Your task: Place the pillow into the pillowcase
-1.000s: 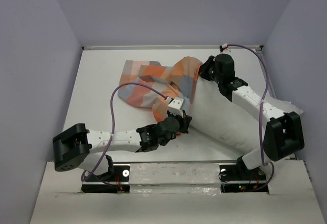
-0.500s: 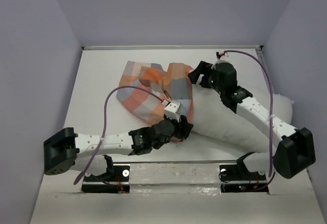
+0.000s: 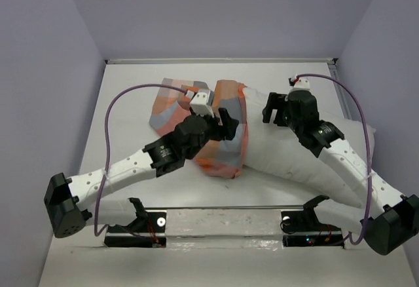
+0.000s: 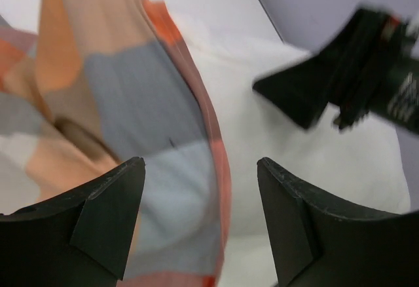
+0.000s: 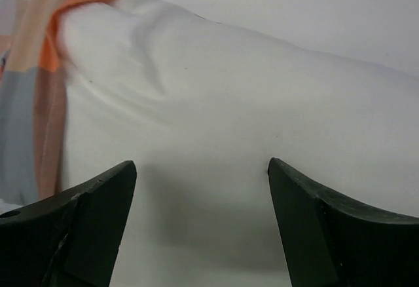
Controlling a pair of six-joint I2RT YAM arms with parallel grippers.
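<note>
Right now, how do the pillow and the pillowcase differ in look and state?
The pillow is plain white; the pillowcase is checked in orange, light blue and grey-brown. The pillow is plump and thick; the pillowcase is thin and rumpled. The pillow stretches to the right, mostly bare; the pillowcase lies left, covering only the pillow's left end. Both are soft fabric lying on the table.
</note>
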